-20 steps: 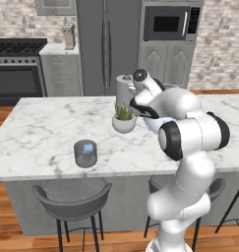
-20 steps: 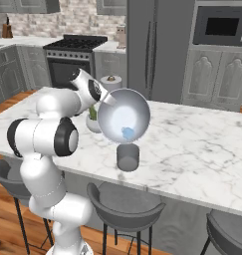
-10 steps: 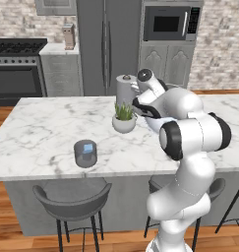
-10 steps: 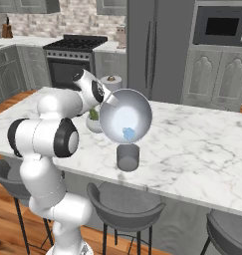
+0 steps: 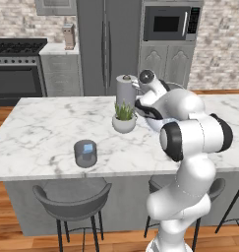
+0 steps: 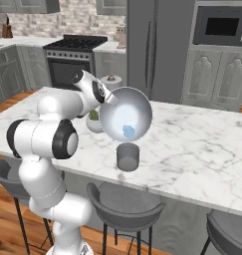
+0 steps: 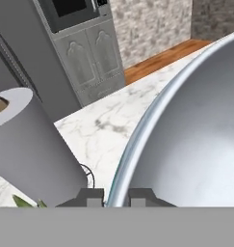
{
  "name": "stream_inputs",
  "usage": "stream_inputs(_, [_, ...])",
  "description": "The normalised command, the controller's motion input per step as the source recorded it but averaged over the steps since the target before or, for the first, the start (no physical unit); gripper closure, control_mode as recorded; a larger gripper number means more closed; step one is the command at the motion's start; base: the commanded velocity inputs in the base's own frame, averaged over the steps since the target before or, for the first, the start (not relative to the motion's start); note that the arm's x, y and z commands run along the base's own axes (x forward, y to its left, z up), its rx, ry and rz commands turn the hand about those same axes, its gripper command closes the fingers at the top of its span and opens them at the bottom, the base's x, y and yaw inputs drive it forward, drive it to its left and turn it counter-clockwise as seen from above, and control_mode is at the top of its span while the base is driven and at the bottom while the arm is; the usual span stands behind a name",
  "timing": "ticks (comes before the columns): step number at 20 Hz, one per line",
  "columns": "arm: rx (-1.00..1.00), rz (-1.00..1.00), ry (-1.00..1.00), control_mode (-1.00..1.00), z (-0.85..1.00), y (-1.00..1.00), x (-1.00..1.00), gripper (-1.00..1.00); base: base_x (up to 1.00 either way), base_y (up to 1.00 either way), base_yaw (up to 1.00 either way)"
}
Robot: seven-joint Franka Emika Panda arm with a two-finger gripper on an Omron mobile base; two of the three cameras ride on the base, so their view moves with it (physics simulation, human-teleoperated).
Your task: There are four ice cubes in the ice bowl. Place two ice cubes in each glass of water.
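Above 1 glass of water, the tool clamps the tilted ice bowl's rim.

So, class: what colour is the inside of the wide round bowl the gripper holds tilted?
Pale bluish-white inside the wide round bowl, clearest in the right base view.

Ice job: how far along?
Done: the near glass already holds blue ice. In hand: the gripper pinches the ice bowl by its rim, tipped steeply above the other glass, with ice cubes low inside. Left: drop those into that glass.
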Motion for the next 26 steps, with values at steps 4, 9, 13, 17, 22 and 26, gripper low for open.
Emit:
stream_inputs(4, [0.02,0.00,-0.08,-1.00,0.02,-0.05,0.00,1.00,0.00,0.00,0.00])
stream_inputs(9, [0.03,0.00,-0.08,-1.00,0.00,-0.10,-0.22,1.00,0.00,0.00,0.00])
stream_inputs(13, [0.04,-0.01,-0.07,-1.00,0.01,-0.11,-0.13,1.00,0.00,0.00,0.00])
stream_inputs(17, [0.02,-0.01,-0.06,-1.00,0.06,-0.12,-0.02,1.00,0.00,0.00,0.00])
stream_inputs(22, [0.02,-0.02,-0.03,-1.00,0.08,-0.14,0.00,1.00,0.00,0.00,0.00])
stream_inputs(26, [0.02,-0.02,-0.02,-1.00,0.20,-0.06,0.00,1.00,0.00,0.00,0.00])
